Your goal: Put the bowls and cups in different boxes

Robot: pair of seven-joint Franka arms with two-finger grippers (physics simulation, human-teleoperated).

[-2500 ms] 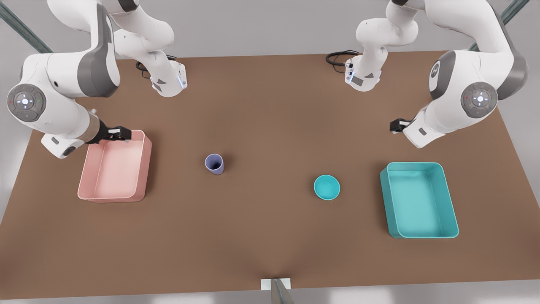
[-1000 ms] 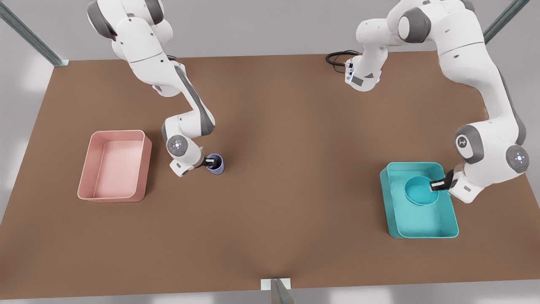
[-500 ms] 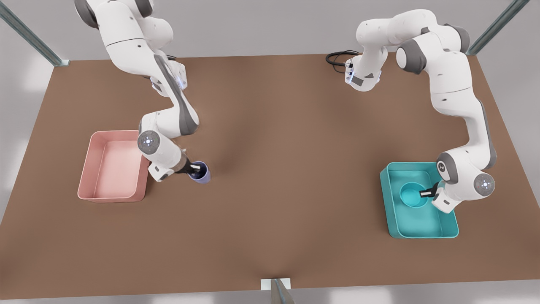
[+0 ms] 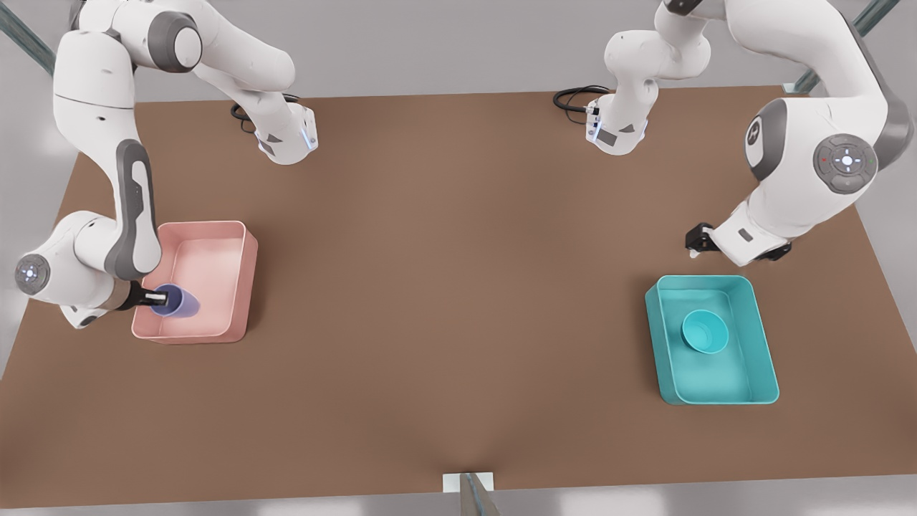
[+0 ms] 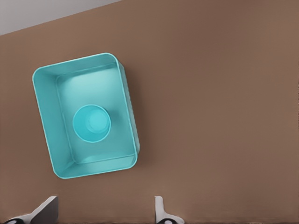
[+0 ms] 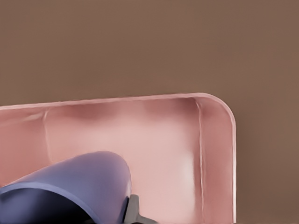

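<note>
Cup moved over pink box, apparently pincer-held

A brown table (plain, matte) carries a coiled black cable near its far edge.

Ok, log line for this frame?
bowl: in teal box | cup: held over pink box | right gripper: shut on cup | left gripper: open, above table, beside teal box
</note>
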